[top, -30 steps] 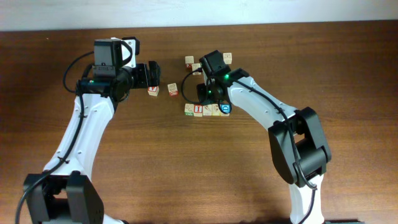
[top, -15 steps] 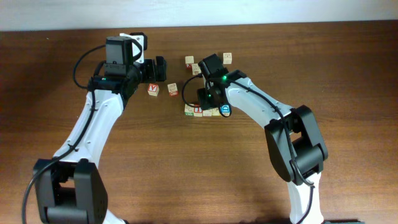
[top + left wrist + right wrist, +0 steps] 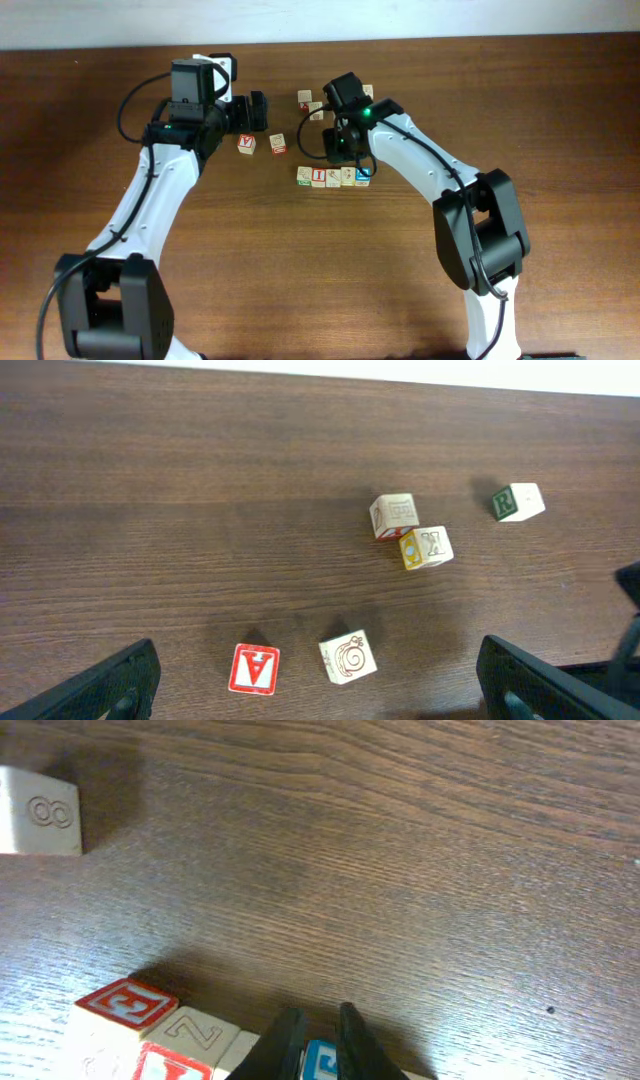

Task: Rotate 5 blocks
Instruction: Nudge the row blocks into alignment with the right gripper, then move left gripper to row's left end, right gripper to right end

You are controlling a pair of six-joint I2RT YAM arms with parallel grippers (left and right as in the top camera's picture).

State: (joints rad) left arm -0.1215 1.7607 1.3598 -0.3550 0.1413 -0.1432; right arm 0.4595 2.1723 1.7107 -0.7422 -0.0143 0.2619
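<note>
Fingers of the right gripper point(image 3: 320, 1020) sit almost together, only a thin gap between them, tips over the blue-faced block point(image 3: 320, 1062) ending the row of blocks point(image 3: 333, 177). Left gripper point(image 3: 256, 112) gapes wide near the red "V" cube point(image 3: 254, 669).

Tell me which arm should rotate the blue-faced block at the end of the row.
Right. The right gripper, nearly shut, hangs right at the blue-faced block ending the row. The left gripper stands wide open near the red V cube, away from that row.
</note>
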